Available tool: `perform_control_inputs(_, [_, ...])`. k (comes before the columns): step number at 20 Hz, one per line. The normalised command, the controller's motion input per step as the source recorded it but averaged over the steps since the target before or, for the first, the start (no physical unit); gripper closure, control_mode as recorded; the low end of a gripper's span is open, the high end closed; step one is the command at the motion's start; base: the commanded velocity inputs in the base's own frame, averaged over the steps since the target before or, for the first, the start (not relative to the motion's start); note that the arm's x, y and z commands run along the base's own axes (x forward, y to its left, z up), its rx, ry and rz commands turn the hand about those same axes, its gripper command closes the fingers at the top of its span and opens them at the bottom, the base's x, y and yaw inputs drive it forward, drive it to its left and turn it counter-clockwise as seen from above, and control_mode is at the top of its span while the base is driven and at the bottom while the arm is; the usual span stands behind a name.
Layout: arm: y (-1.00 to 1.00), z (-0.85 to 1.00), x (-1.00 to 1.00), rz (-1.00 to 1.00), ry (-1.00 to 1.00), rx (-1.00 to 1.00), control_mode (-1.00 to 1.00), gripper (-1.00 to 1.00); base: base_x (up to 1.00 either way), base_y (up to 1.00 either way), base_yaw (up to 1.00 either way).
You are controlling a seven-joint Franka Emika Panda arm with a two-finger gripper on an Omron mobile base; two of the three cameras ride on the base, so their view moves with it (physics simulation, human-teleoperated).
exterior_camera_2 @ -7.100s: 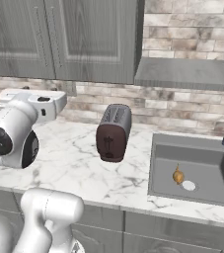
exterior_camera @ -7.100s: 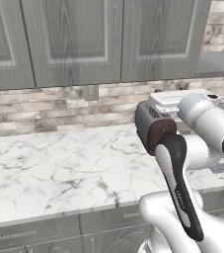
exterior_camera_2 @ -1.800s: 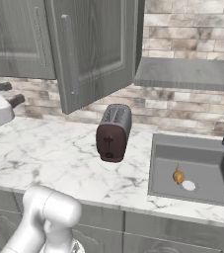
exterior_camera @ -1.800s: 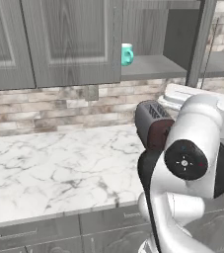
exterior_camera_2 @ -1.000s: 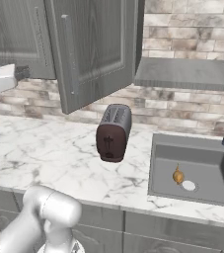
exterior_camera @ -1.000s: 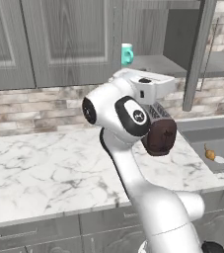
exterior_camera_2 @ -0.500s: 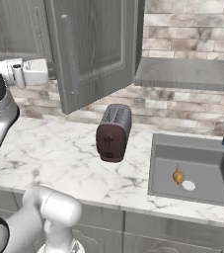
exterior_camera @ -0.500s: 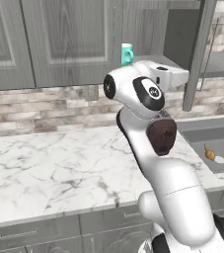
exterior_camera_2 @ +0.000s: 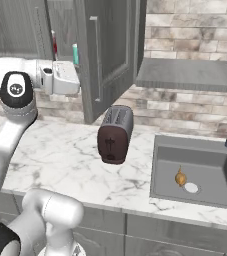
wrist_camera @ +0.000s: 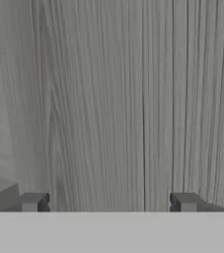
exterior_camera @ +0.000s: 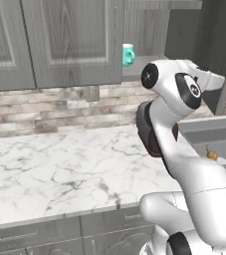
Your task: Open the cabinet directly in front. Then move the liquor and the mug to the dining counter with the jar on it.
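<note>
- cabinet: tall grey wood-grain wall unit above the marble tabletop; its door stands swung out toward the room in the right base view, the inner shelf exposed.
- mug: small teal piece, upright on the inner shelf, seen past the edge of the closed neighbouring door in the left base view.
- liquor: slim bottle with red cap and neck, upright on the same shelf; in the right base view it stands left of the mug, the two near each other but apart.
- fingers: released, spread wide, nothing between them; the two dark tips face flat grey wood grain at close range in the hand view.
- hand: held level at shelf height, just below and in front of the two shelf items in the right base view.
- key relation: both items appear to lie above and beyond the fingers, deeper into the cabinet; each stands with its long axis vertical, so a level approach with the tips either side of the body would seem to suit.
- judgement: opening step still under way, the hand pushing the door wider; neither item is gripped yet.
- toaster: dark, on the tabletop under the open door, well below the hand.
- sink: right of the toaster, a small object in its basin.
</note>
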Motion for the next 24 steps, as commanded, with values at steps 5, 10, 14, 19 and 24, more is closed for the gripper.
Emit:
perform_control_inputs(5, [-1.00, -0.45, 0.03, 0.00, -0.06, 0.24, -1.00, -1.00, 0.00, 0.00, 0.00])
perform_control_inputs(10, [-0.47, -0.14, 0.03, 0.01, -0.01, 0.10, -1.00, -1.00, 0.00, 0.00, 0.00])
perform_control_inputs(14, [0.35, -0.05, -0.56, 0.09, -0.03, -0.02, -1.00, -1.00, 0.00, 0.00, 0.00])
perform_control_inputs(19, [1.00, -0.12, -0.82, 0.46, -0.03, -0.14, -1.00, -1.00, 0.00, 0.00, 0.00])
perform_control_inputs(24, [1.00, 0.00, -0.53, 0.61, 0.02, -0.16, -1.00, -1.00, 0.00, 0.00, 0.00])
